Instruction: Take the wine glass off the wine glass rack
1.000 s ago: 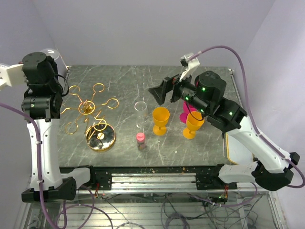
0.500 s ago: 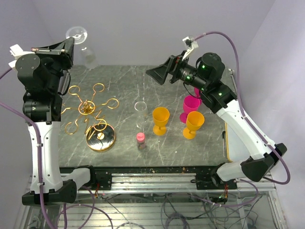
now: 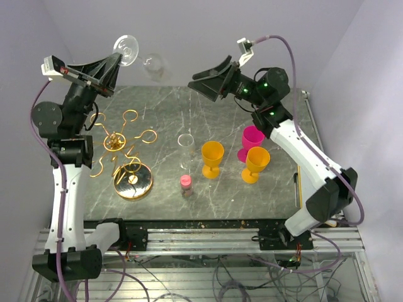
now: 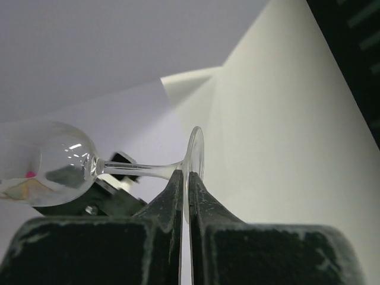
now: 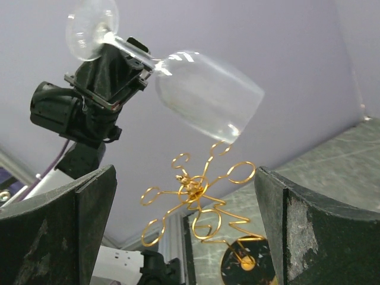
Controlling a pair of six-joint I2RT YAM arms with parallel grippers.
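The glass [image 3: 153, 65] is off the rack [image 3: 117, 142] and up in the air, above and beyond the rack at the far left of the worktop [image 3: 252, 107]. It lies nearly level, with its foot to the left and its bowl to the right, the mouth turned toward the right arm. The left pincer [image 4: 185, 178] has it by the foot. Its 2 fingers [image 4: 169, 196] are closed to a narrow slit with the rim of the foot disc nipped between them. The stem and bowl stick out sideways, clear of the fingers.

The rack stands on the left part of the worktop, below the glass. Its round shiny base [image 3: 133, 181] is toward the near edge, and its gold ring-ended arms spread around the post.

The right pincer [image 3: 208, 83] is raised over the far middle of the worktop and points left at the glass, near the bowl but apart from it. Its 2 fingers are spread wide with nothing gripped. In the right wrist view the bowl and the rack show in the gap between them.

On the middle of the worktop stands a clear goblet [image 3: 186, 157] with a small pink-lidded jar in front of it. To its right is an orange goblet [image 3: 212, 157]. Farther right are a pink goblet [image 3: 252, 138] and a 2nd orange goblet [image 3: 255, 165] just in front of it. Whether those 2 touch cannot be told.
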